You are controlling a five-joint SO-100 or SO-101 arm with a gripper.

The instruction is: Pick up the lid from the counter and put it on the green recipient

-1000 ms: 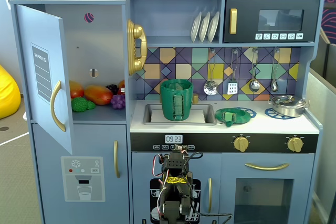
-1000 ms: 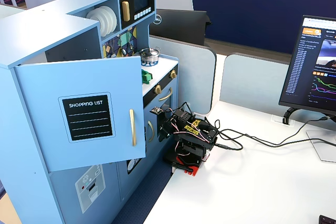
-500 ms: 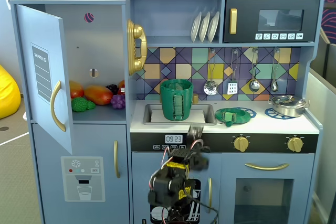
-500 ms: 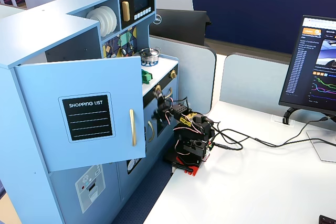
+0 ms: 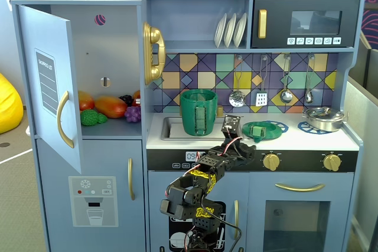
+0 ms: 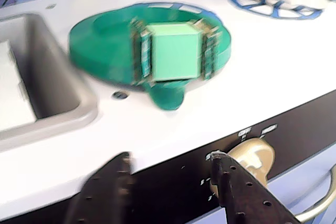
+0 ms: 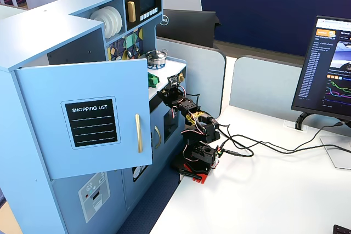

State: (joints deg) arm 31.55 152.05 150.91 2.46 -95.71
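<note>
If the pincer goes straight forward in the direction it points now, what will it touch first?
Probably the green lid, by its raised knob, which lies straight ahead of the open pincer in the wrist view. Depth is hard to judge; the counter edge might come first.

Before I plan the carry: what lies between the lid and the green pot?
In a fixed view, only bare counter and the sink's right rim separate lid and pot.

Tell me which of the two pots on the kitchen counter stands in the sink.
The tall green pot with the ribbed side handle stands in the sink. The squat silver pot sits far right on a blue burner ring.
</note>
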